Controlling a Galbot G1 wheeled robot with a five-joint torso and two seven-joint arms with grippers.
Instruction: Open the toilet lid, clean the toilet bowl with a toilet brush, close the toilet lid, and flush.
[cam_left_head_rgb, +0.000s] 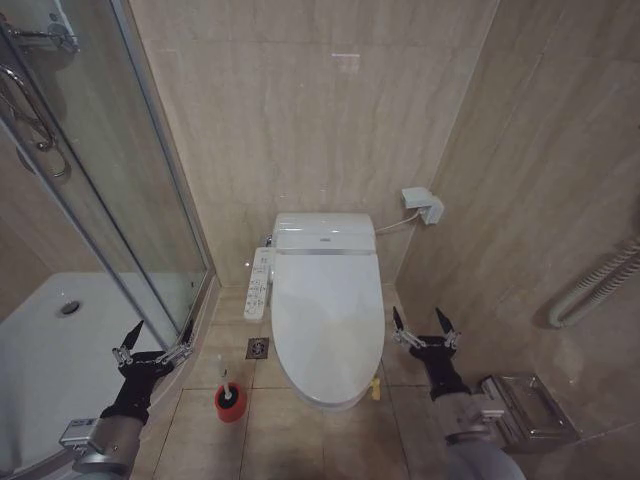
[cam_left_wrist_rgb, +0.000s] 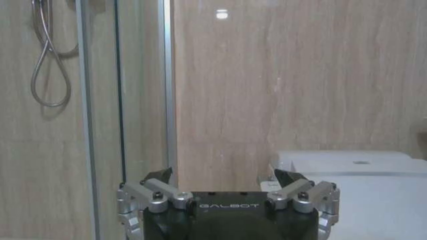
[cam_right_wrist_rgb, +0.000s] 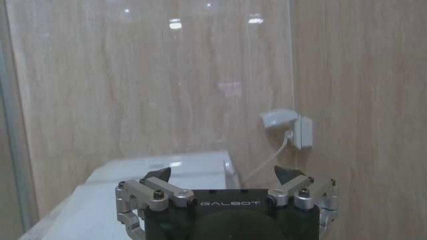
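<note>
Right gripper (cam_left_head_rgb: 424, 326), jaws spread and holding nothing, hangs just beside the right flank of the toilet lid (cam_left_head_rgb: 327, 315), level with its front half. Left gripper (cam_left_head_rgb: 152, 337), likewise spread and empty, hangs well off to the other side, in front of the glass shower door (cam_left_head_rgb: 150, 200) and above the floor tiles. The toilet lid lies closed and flat over the toilet bowl (cam_left_head_rgb: 330, 398), of which a thin rim shows under the lid's front edge. Its long axis runs from the tank (cam_left_head_rgb: 323, 231) at the wall straight toward the robot, between the two arms. The lid's front lip, the likely place to lift, sits inward of the right gripper and slightly nearer the robot; judged from this, the right arm is much the nearer, though the side control panel (cam_left_head_rgb: 258, 283) stands on the lid's left flank only. The toilet brush (cam_left_head_rgb: 227, 387) stands upright in its red holder (cam_left_head_rgb: 230, 402) on the floor just left of the bowl's front, between the left gripper and the bowl, so the left arm is the nearer to it. In the left wrist view the left gripper (cam_left_wrist_rgb: 225, 177) faces the wall with the lid (cam_left_wrist_rgb: 373, 205) off to one side.
</note>
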